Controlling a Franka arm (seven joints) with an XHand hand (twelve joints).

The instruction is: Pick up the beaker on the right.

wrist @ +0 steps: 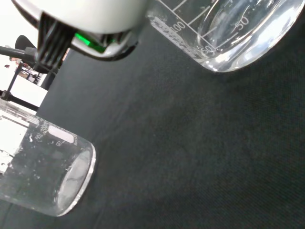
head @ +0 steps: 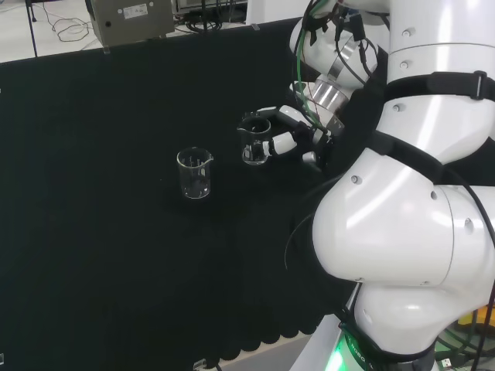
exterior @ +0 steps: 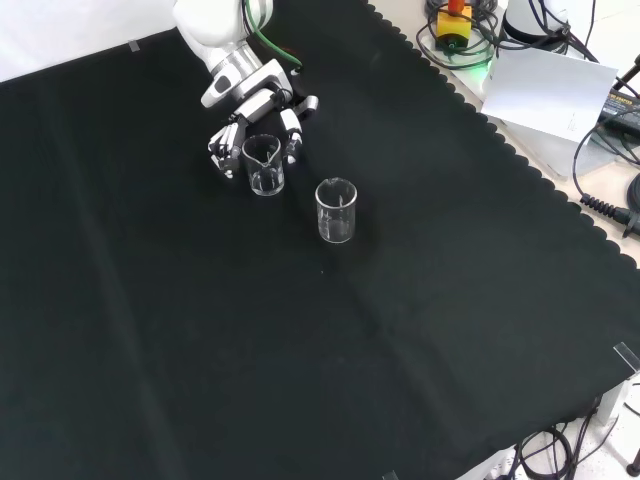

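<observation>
Two clear glass beakers stand on the black cloth. In the head view the right beaker (head: 254, 140) sits inside the hand (head: 283, 143), whose fingers and thumb curl round its sides. The front view shows this held beaker (exterior: 265, 165) under the hand (exterior: 290, 124), with fingers on both sides of it; its base looks at or just above the cloth. The other beaker (head: 195, 173) (exterior: 336, 210) stands free a short way off. The wrist view has the held beaker's base (wrist: 238, 33) very close and the free beaker (wrist: 43, 167) farther away.
A grey metal box (head: 131, 19) stands beyond the cloth's far edge in the head view. In the front view, white paper (exterior: 555, 90) and cables (exterior: 600, 190) lie past the cloth's scalloped edge (exterior: 520, 160). The arm's white links (head: 410, 216) rise at the head view's right.
</observation>
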